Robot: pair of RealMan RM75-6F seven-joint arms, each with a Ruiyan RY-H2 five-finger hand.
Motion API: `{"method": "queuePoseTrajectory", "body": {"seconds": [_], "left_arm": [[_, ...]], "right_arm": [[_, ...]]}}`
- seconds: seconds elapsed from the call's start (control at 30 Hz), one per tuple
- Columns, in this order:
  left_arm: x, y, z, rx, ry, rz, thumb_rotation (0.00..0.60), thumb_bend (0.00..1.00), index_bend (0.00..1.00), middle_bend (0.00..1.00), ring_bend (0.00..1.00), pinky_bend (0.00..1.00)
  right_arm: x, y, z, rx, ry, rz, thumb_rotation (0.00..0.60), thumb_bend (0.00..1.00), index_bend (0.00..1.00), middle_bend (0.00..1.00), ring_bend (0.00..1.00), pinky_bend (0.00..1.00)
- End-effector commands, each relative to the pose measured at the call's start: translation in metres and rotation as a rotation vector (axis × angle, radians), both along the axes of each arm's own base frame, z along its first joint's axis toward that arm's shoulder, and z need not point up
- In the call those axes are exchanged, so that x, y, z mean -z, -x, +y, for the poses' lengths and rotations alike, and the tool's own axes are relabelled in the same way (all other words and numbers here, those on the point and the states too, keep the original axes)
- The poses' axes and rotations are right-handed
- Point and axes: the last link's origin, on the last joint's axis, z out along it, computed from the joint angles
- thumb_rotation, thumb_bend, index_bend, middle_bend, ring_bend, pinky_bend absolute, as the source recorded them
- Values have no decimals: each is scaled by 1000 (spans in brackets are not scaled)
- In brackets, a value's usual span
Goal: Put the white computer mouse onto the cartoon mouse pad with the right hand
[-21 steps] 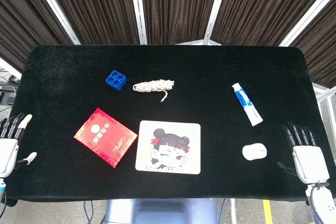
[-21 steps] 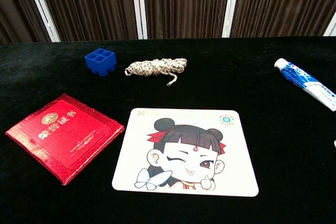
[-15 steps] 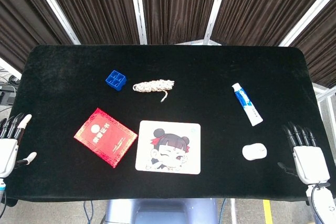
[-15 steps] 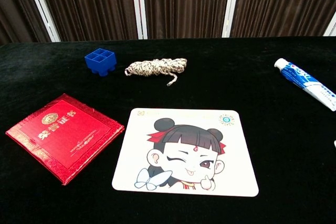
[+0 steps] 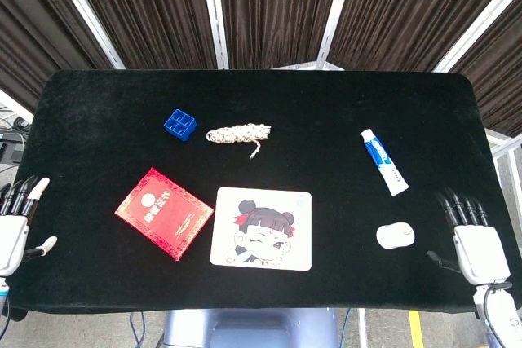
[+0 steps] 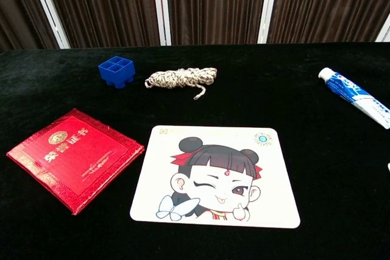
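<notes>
The white computer mouse [image 5: 395,235] lies on the black table near the front right. The cartoon mouse pad [image 5: 262,228] [image 6: 217,175], with a winking girl drawn on it, lies flat at the front centre, well to the mouse's left. My right hand [image 5: 473,240] hovers at the table's right front corner, to the right of the mouse, fingers spread and holding nothing. At the left front edge my left hand [image 5: 15,230] is open and empty as well. The chest view shows neither hand, and the mouse only as a sliver at its right edge.
A red booklet [image 5: 163,212] [image 6: 74,158] lies left of the pad. Behind it are a blue grid block [image 5: 179,125] [image 6: 116,71] and a coiled rope [image 5: 238,134] [image 6: 181,79]. A toothpaste tube [image 5: 383,161] [image 6: 355,97] lies behind the mouse.
My right hand has shifted very slightly up and left toward the mouse. Nothing else has moved.
</notes>
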Motion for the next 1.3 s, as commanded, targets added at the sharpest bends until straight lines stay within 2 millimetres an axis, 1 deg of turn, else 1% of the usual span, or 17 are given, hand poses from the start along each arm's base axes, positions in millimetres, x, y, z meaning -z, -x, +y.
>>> {"method": "queuePoseTrajectory", "body": {"seconds": [0.03, 0.2, 0.27, 0.33, 0.4, 0.57, 0.7, 0.93, 1.13, 1.3], "left_arm": [[0, 0, 0, 0, -2, -1, 600, 176, 0, 0, 0, 0], [1, 0, 1, -9, -1, -5, 600, 175, 0, 0, 0, 0], [1, 0, 2, -13, 1, -4, 600, 174, 0, 0, 0, 0], [2, 0, 3, -16, 2, 0, 600, 176, 0, 0, 0, 0], [2, 0, 3, -19, 5, 11, 600, 177, 0, 0, 0, 0], [4, 0, 4, -27, 16, 30, 600, 176, 0, 0, 0, 0], [4, 0, 5, -28, 18, 26, 600, 176, 0, 0, 0, 0], [6, 0, 8, -35, 31, 15, 600, 175, 0, 0, 0, 0], [6, -1, 9, -30, 28, 12, 600, 175, 0, 0, 0, 0], [6, 0, 9, -33, 28, 7, 600, 175, 0, 0, 0, 0]], "right_arm": [[-6, 3, -8, -13, -16, 0, 600, 67, 0, 0, 0, 0], [-21, 16, -20, -28, -70, -9, 600, 61, 0, 0, 0, 0], [-29, 24, -23, -38, -89, -21, 600, 60, 0, 0, 0, 0], [-34, 32, -24, -35, -90, -47, 600, 59, 0, 0, 0, 0], [-35, 35, -23, -29, -84, -87, 600, 60, 0, 0, 0, 0], [-24, 33, -25, -19, -100, -99, 600, 61, 0, 0, 0, 0], [-15, 37, -28, 8, -167, -69, 600, 60, 0, 0, 0, 0], [1, 42, -31, 64, -268, -66, 600, 62, 20, 0, 0, 0], [16, 43, -36, 44, -304, -24, 600, 71, 81, 0, 0, 0], [28, 43, -40, 44, -322, 4, 600, 73, 100, 0, 0, 0]]}}
